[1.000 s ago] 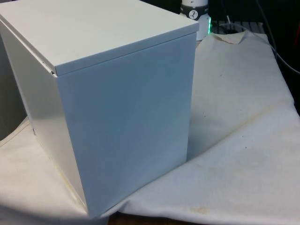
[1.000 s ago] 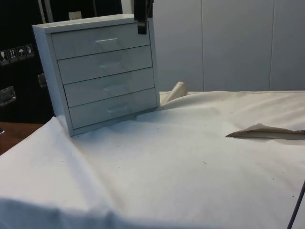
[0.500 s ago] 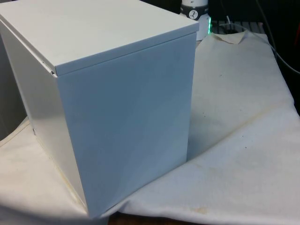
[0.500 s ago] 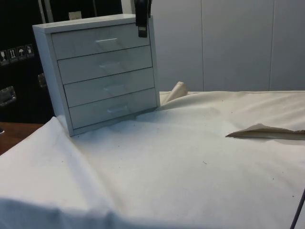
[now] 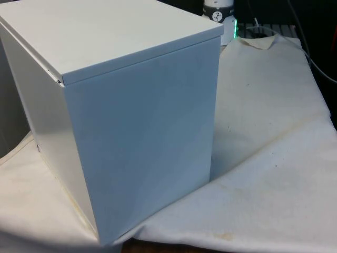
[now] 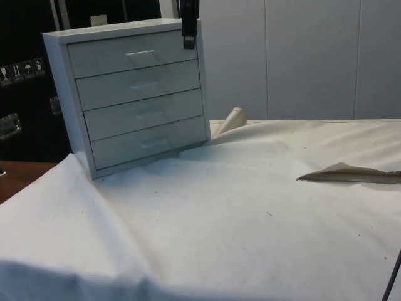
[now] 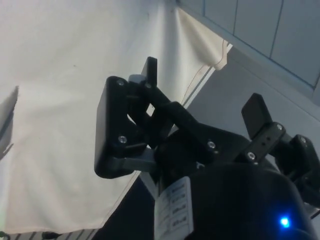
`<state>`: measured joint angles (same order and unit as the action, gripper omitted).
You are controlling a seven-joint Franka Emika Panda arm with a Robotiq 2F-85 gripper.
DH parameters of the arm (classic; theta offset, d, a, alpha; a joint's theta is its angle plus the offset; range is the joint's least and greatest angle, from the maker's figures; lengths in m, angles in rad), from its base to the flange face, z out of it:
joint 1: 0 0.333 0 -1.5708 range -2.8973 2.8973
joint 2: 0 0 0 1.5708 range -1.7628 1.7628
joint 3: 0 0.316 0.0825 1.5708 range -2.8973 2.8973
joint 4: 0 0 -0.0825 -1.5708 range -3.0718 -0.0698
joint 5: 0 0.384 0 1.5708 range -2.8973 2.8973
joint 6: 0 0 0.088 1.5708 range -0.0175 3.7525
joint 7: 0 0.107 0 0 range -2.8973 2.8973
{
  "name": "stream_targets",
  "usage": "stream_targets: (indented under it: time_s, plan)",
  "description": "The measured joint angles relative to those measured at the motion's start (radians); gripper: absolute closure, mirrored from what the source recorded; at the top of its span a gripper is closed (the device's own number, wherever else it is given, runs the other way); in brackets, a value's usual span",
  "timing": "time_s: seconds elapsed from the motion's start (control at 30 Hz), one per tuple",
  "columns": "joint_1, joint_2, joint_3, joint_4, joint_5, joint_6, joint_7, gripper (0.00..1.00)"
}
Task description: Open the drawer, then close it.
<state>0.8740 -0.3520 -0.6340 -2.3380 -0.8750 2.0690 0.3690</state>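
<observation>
A white cloth covers the table, dark cabinets behind on the side view's left. There stands a white chest of drawers, all four drawers flush and shut; the front view meets its blank side. In front of its top right corner hangs the black gripper, with fingers spread apart and nothing between them. Further right, a cloth fold lifts.
</observation>
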Motion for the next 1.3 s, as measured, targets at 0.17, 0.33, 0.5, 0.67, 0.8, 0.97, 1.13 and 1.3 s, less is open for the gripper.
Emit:
stream_targets:
  time_s: [0.17,0.33,0.5,0.67,0.8,0.97,1.13,1.3]
  plan:
    - [0.000,-0.002,0.003,-0.003,-0.014,0.000,-0.019,0.00]
    - [0.000,-0.005,0.005,-0.006,-0.033,0.002,-0.048,0.00]
    - [0.000,-0.004,0.005,-0.012,-0.042,0.016,-0.063,0.00]
    - [-0.001,0.002,-0.010,-0.037,-0.080,0.072,-0.064,0.00]
    - [-0.002,0.002,-0.019,-0.049,-0.099,0.100,-0.064,0.00]
    - [-0.003,0.004,-0.036,-0.069,-0.135,0.150,-0.064,0.00]
    - [-0.004,0.000,-0.045,-0.077,-0.157,0.172,-0.069,0.00]
    - [-0.004,0.000,-0.044,-0.077,-0.157,0.175,-0.075,0.00]
